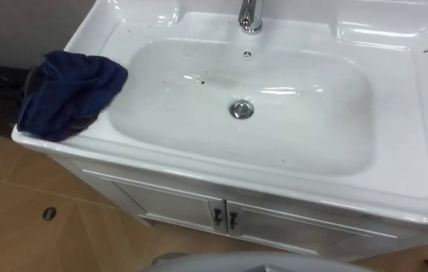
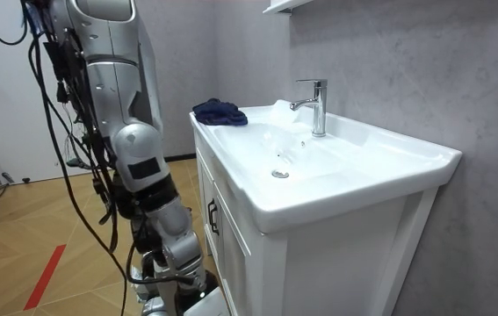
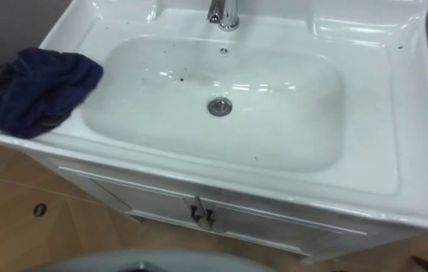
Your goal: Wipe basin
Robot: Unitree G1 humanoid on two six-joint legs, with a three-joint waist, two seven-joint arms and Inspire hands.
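- The basin [image 1: 244, 113] is seen white and dry-looking, with dark specks and a faint brownish smear on its back slope near the overflow hole, and further specks on the front slope and the rim.
- The dark blue cloth [image 1: 70, 91] is found bunched on the basin's left ledge, partly overhanging the outer edge, apart from the bowl.
- By that evidence the bowl is judged not clean: dirt remains to be wiped, whatever wiping may lie behind this state.
- The state of either hand cannot be told (the arms are seen in the room view down to the forearm at most).
- The specks, the drain [image 1: 241, 109] and the cabinet doors [image 1: 221, 215] below are shown by the eye views.
- In the room view, the robot is shown upright beside the cabinet's front, with the whole faucet [image 2: 317, 105] and the grey wall [image 2: 407, 61] behind.
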